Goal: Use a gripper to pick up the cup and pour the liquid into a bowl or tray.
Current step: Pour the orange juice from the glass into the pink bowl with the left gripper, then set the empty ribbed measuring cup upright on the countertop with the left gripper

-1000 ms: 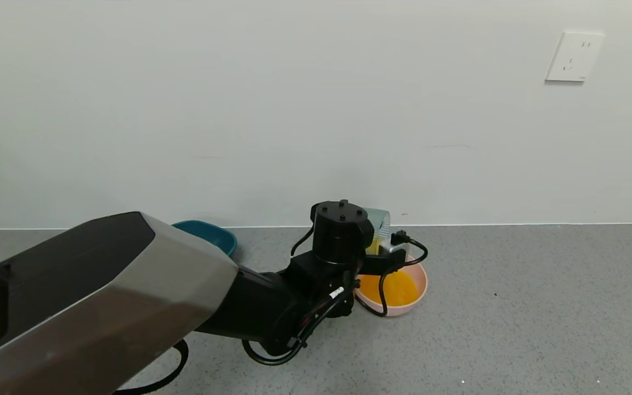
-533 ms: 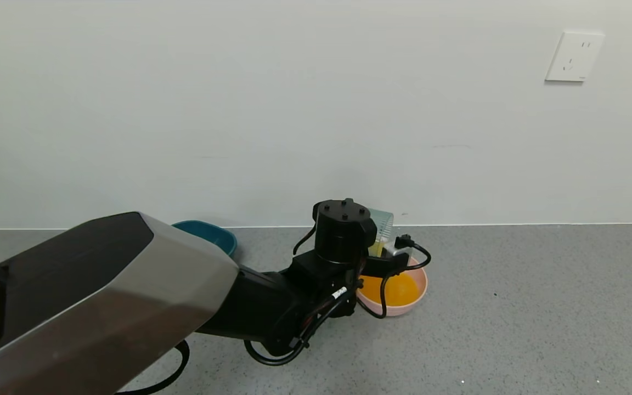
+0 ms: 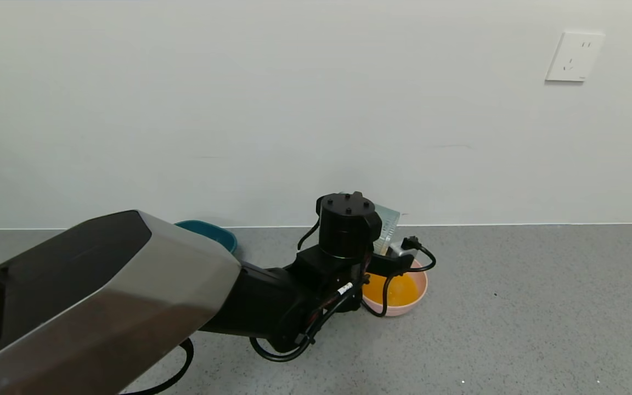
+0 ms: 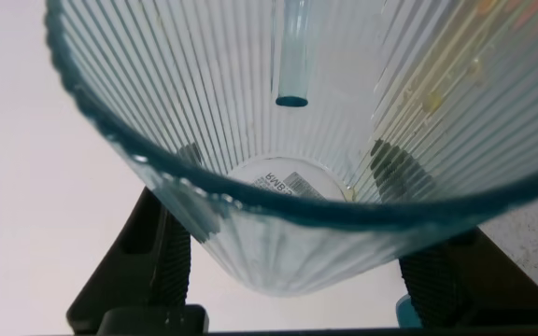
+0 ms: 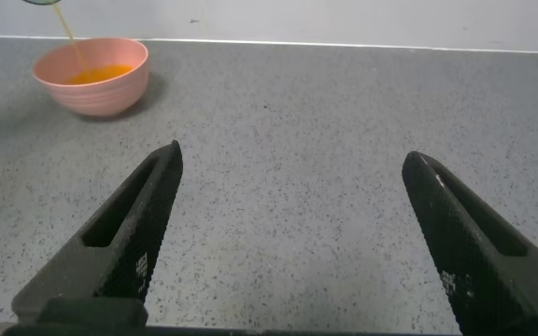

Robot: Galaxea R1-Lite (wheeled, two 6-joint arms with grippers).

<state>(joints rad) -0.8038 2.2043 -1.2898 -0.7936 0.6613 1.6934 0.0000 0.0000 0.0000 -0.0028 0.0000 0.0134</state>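
Observation:
My left gripper [image 3: 386, 248] is shut on the cup [image 3: 389, 220], a ribbed blue-green clear tumbler. It is tipped steeply over the pale pink bowl [image 3: 416, 303] on the grey counter near the wall. The bowl holds orange liquid [image 3: 401, 289]. In the left wrist view the cup [image 4: 250, 103] fills the frame, mouth toward the camera, with a black finger [image 4: 168, 271] pressed on each side. From the right wrist view a thin stream of liquid [image 5: 67, 35] falls into the bowl [image 5: 96, 93]. My right gripper [image 5: 292, 173] is open over bare counter, well away from the bowl.
A dark teal tub [image 3: 214, 234] stands against the wall, left of the bowl and partly behind my left arm. Black cables [image 3: 384, 293] loop from the wrist across the bowl's near rim. A white wall socket [image 3: 574, 56] is at the upper right.
My left wrist has risen a little and shifted right, tipping the cup further over the bowl. The yellow liquid visible in the cup earlier has nearly gone.

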